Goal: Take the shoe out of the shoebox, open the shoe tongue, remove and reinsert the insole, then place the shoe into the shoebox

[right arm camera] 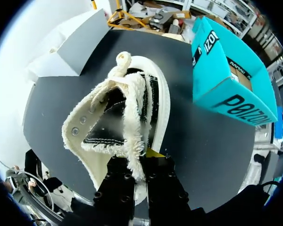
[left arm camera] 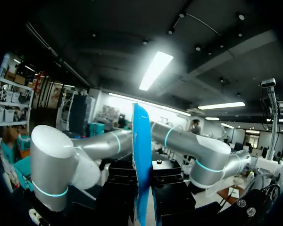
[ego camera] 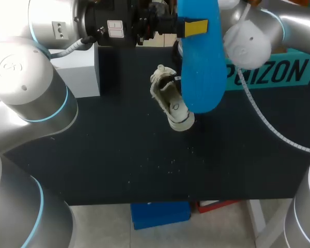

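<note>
One shoe (ego camera: pixel 170 101), one insole (ego camera: pixel 199 67), one shoebox (ego camera: pixel 279 72) and one white box (ego camera: pixel 80 72) are in sight, with two arms over the dark counter (ego camera: pixel 144 160). The cream shoe stands near the middle of the counter, its heel towards 5 o'clock in the head view. The blue insole is out of the shoe and held upright in the air, just to the shoe's 1 o'clock and partly in front of it.

The left arm (ego camera: pixel 26 77) comes in along the far edge. Its jaws are clamped on the insole, one bright yellow tip showing against the blue near the upper end. In the left wrist view the insole (left arm camera: pixel 141 155) stands edge-on between the two black fingers (left arm camera: pixel 120 188).

The right arm (ego camera: pixel 248 41) enters at 2 o'clock; the insole hides its jaws in the head view. In the right wrist view those jaws are closed on the frayed cream tongue of the shoe (right arm camera: pixel 127 117), which gapes open ahead of them.

The teal shoebox (right arm camera: pixel 226 94) sits open at the shoe's 2 o'clock, well apart from it. The white box (right arm camera: pixel 70 52) lies at the shoe's 10 o'clock, at the counter's far edge
</note>
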`<state>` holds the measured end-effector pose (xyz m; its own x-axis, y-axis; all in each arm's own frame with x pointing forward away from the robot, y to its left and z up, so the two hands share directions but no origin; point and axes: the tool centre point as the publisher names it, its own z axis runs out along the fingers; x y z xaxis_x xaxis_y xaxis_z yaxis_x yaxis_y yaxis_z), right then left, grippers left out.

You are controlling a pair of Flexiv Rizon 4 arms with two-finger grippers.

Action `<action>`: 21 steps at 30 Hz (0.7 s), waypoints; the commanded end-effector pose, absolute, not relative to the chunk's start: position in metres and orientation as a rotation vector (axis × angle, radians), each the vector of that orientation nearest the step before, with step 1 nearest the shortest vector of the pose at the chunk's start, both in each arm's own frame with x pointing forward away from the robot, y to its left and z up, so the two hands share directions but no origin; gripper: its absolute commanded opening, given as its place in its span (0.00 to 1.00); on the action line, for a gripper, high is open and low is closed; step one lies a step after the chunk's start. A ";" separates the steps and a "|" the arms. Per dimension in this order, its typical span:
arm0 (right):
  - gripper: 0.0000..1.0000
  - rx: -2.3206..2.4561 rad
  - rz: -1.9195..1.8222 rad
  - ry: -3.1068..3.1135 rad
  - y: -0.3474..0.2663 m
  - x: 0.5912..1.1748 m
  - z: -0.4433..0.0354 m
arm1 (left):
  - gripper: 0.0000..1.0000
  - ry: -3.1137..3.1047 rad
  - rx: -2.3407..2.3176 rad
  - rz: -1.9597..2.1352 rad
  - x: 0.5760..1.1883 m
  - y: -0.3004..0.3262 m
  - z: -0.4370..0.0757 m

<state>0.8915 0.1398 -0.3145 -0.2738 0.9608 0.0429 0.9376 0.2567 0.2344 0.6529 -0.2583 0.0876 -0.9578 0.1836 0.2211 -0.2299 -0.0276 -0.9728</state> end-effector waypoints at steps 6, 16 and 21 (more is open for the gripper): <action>0.00 2.228 0.319 1.845 0.163 0.882 -0.351 | 0.00 -1.969 0.051 2.065 0.652 -0.259 0.088; 0.00 2.172 0.359 1.908 0.183 0.880 -0.361 | 0.00 -1.969 0.051 2.065 0.652 -0.259 0.088; 0.00 2.141 0.404 1.939 0.190 0.881 -0.356 | 0.00 -1.969 0.051 2.065 0.652 -0.259 0.088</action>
